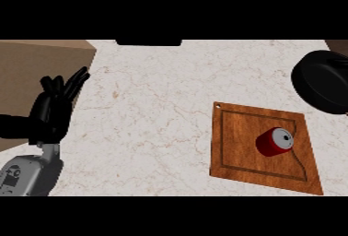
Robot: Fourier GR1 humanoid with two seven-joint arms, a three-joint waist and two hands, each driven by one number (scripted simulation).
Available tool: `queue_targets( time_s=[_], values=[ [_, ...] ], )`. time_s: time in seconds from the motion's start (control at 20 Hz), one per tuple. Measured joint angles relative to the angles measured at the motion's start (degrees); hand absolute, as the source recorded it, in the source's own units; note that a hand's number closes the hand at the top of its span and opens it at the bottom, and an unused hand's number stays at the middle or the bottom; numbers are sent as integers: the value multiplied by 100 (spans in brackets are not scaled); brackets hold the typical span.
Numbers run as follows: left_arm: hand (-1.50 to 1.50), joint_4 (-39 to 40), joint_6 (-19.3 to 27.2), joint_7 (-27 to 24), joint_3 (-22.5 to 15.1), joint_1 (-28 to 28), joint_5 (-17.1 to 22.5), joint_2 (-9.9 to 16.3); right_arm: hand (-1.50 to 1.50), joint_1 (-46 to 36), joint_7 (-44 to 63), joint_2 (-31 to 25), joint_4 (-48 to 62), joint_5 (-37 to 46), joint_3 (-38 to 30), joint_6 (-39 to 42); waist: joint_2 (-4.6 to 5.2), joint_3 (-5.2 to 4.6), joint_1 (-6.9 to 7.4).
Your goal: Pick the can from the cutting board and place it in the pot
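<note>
Can (pixel 275 141) on cutting board (pixel 238 152), well apart from left hand (pixel 51 108).

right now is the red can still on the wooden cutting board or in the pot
On the board. The red can sits on the wooden cutting board, apart from the black pot at the right edge.

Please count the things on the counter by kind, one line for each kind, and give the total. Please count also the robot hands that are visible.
Can, red, standing on the board: 1
Cutting board, wooden: 1
Pot, black, cut off by the right edge of the view: 1
Black object, cut off by the top edge of the view: 1
Left hand, open, resting at the left edge: 1
Total: 4 things and 1 hand; the right hand does not show.
</note>
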Motion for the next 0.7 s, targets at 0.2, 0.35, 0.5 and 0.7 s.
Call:
queue_targets(
  time_s=[0.2,0.35,0.5,0.7],
  values=[
    [0,-9,7,49,-19,-61,-37,-21,-150,-182,-139,-264,-71,654,567,-177,-10,-12,27],
    [0,-29,-7,98,9,-52,-48,-26,-150,-352,-184,-225,-41,1016,906,-303,-25,-18,11],
    [0,32,-44,83,29,-123,-68,-66,-150,-522,-28,-106,-98,1280,1215,-281,-42,-18,-25],
    [0,51,-38,71,50,-105,-157,-111,-150,-625,218,47,-140,1521,1492,-174,-56,-21,-64]
  ],
)
